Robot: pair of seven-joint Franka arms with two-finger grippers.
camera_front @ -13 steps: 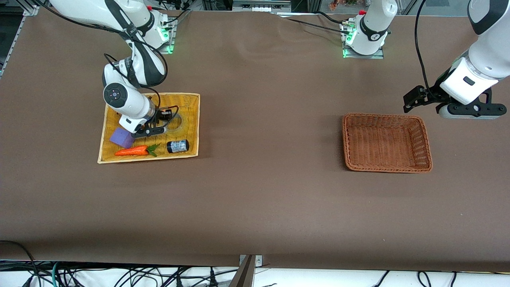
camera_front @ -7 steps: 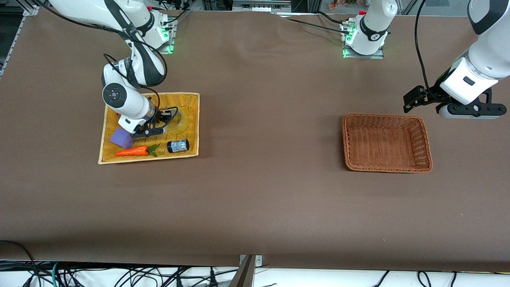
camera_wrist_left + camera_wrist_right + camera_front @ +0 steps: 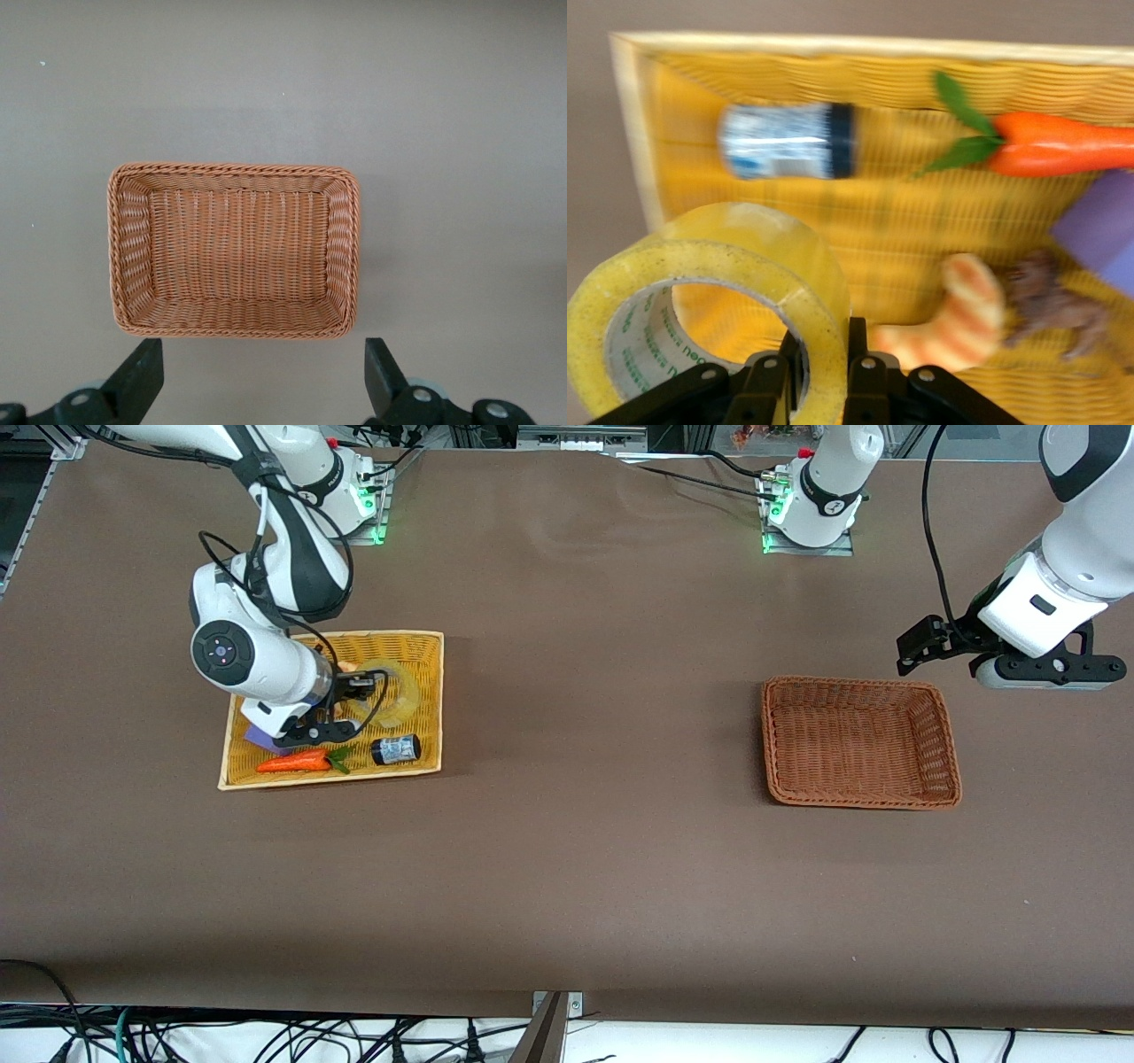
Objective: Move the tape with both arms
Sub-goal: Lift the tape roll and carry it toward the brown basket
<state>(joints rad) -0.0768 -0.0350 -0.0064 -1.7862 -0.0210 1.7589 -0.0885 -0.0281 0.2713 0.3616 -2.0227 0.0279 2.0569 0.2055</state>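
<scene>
The right gripper [image 3: 819, 367] is closed on the wall of the tape [image 3: 709, 305], one finger inside the hollow core and one outside, a pinch that suits a ring too wide to span whole. In the front view the tape [image 3: 394, 691] hangs at the gripper [image 3: 359, 688] over the yellow tray [image 3: 425, 646], which lies toward the right arm's end of the table; it appears raised off the tray floor, though how far cannot be told. Remaining in the tray are a small can [image 3: 395, 749], a toy carrot [image 3: 297, 762] and a purple block [image 3: 257, 737] partly hidden by the arm; the right wrist view also shows a striped croissant toy [image 3: 957, 314] and a small brown figure [image 3: 1050, 301]. The left gripper [image 3: 939, 646] waits in the air beside the brown basket [image 3: 948, 735], toward the left arm's end, its fingers [image 3: 142, 376] spread wide with nothing between them, the basket [image 3: 120, 257] in full sight of its camera and holding nothing. Judgement: the pick-up is complete and the carry toward mid-table comes next; the left arm is parked ready to receive. The thin edge pinch lets the roll swing, so a handover risks slippage.
</scene>
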